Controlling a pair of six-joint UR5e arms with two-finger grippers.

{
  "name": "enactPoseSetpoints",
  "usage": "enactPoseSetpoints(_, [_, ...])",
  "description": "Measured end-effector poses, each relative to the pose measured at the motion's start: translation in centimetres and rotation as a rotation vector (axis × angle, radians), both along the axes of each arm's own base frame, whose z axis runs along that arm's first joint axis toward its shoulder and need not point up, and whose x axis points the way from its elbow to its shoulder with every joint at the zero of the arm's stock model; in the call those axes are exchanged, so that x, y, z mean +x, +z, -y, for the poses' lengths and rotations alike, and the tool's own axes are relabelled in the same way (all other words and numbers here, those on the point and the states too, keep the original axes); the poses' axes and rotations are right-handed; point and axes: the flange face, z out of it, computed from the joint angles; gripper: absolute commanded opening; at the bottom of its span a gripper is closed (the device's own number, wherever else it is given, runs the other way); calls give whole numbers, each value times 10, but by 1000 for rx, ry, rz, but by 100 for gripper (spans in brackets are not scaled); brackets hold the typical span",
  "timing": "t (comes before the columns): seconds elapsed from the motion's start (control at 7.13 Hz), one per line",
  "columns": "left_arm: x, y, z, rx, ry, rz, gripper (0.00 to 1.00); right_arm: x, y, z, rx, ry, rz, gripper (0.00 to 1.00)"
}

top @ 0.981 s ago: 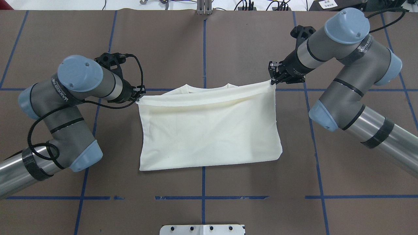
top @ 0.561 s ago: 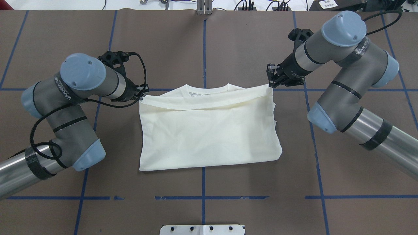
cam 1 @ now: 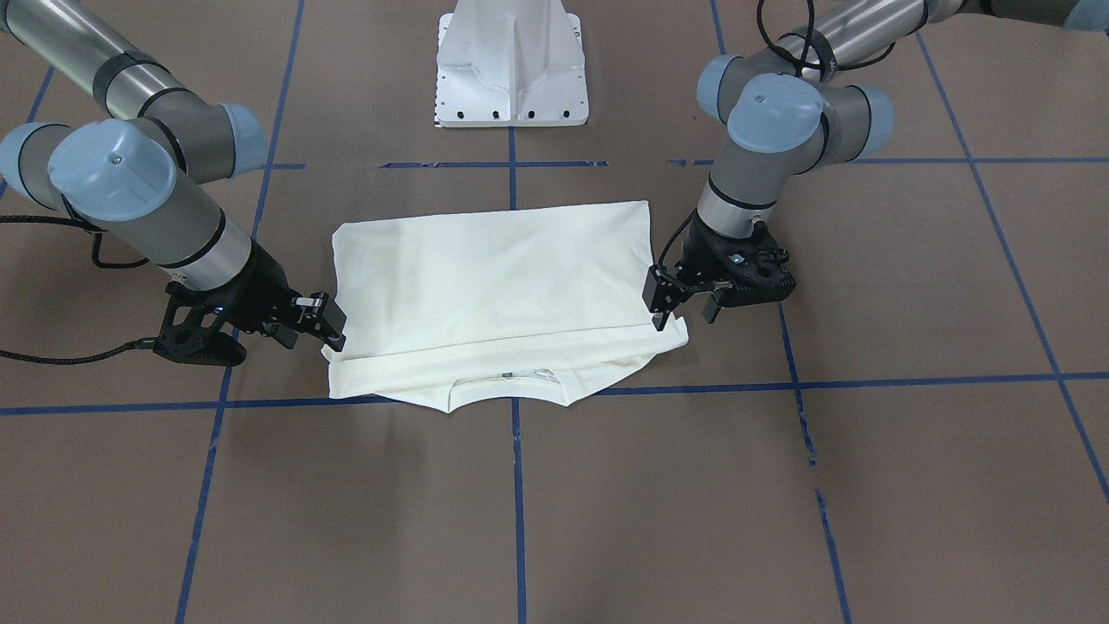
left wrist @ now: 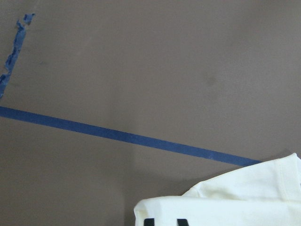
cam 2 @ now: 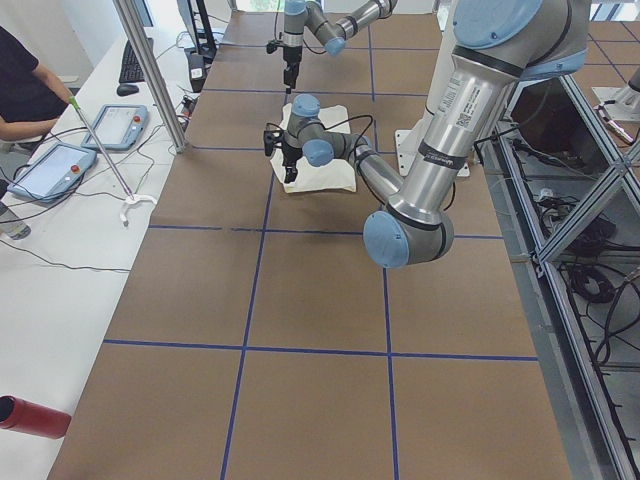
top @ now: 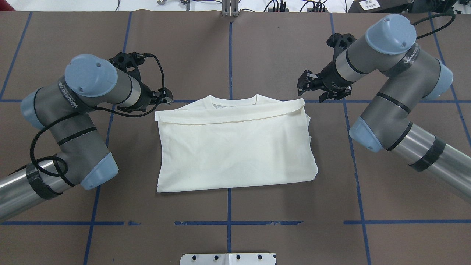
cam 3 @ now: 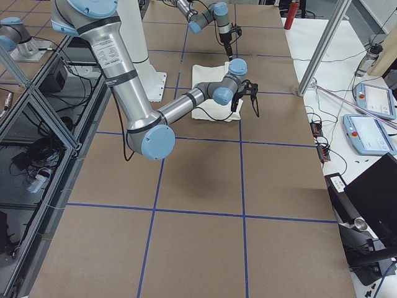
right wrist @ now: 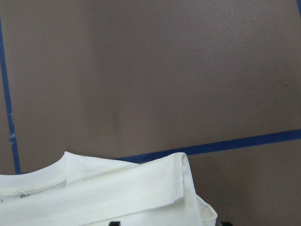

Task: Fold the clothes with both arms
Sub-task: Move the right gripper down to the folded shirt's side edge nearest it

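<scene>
Folded cream shirt (top: 235,151) lies flat on brown table (top: 279,48). L gripper (top: 164,96) & R gripper (top: 302,84) are just beside its collar-side corners, both w/ fingers spread apart.

2 grey arms (top: 44,106), light-blue joint caps (top: 91,75)

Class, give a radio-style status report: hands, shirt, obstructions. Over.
Left hand open, right hand open, both off the shirt. It lies folded hem-to-collar, flat on table. Nothing in the way.
</scene>
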Motion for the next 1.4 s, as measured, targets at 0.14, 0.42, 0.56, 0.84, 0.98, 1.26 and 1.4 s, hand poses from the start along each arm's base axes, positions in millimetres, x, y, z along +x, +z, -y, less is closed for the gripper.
enactPoseSetpoints(0.14, [-7,-9,-2,1,2,-9,100,2,5,-20,-3,-7,2,100])
enactPoseSetpoints(0.42, [-22,-30,-13,7,3,-26,100,-14,21,-99,-28,-21,-18,100])
enactPoseSetpoints(0.56, [-29,-41,-19,5,3,-25,100,-31,27,-134,-29,-19,-42,99])
enactPoseSetpoints(0.84, [-37,-54,-27,5,4,-27,100,-57,33,-171,-18,-20,-71,96])
enactPoseSetpoints(0.98, [-38,-56,-28,6,4,-28,100,-64,35,-177,-17,-24,-79,94])
enactPoseSetpoints(1.26, [-40,-60,-30,11,4,-34,100,-72,42,-184,-22,-38,-92,80])
enactPoseSetpoints(1.4, [-42,-61,-31,13,4,-37,100,-74,42,-186,-25,-45,-93,59])
